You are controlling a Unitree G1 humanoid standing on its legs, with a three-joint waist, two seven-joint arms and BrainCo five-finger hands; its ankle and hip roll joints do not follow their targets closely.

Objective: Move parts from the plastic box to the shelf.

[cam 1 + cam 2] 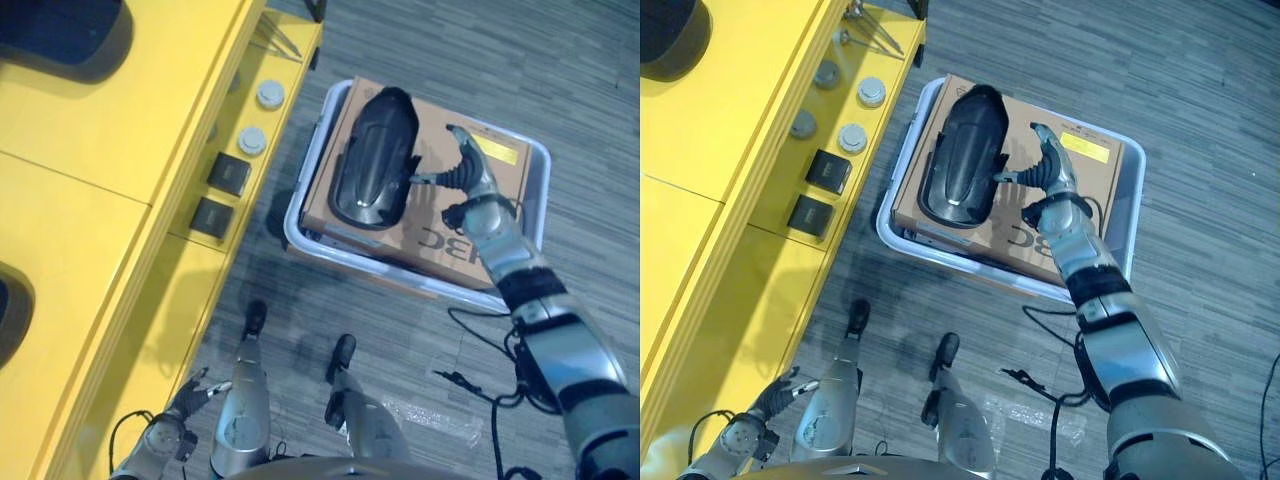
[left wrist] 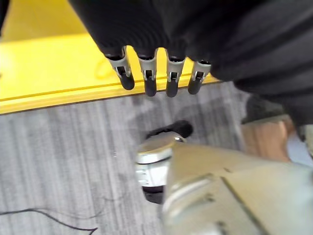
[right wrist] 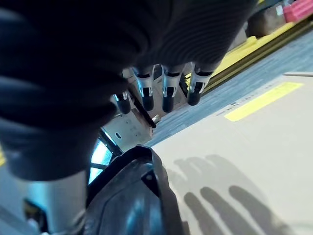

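Note:
A pale plastic box point(image 1: 298, 228) stands on the grey floor, with a cardboard box point(image 1: 432, 128) inside it. A black curved part point(image 1: 372, 160) lies on the cardboard. My right hand point(image 1: 470, 178) hovers over the cardboard just right of that part, open, with straight fingers point(image 3: 166, 95) holding nothing; the part point(image 3: 132, 200) shows below them in the right wrist view. The yellow shelf point(image 1: 100, 150) runs along the left. My left hand point(image 1: 190, 396) hangs low beside the shelf's front edge, its fingers point(image 2: 156, 76) straight and empty.
On the shelf's lower level lie four white round discs point(image 1: 270, 95) and two black square parts point(image 1: 229, 173). A dark rounded object point(image 1: 60, 35) sits on the shelf top at the far left. Clear plastic wrap point(image 1: 430, 415) lies on the floor.

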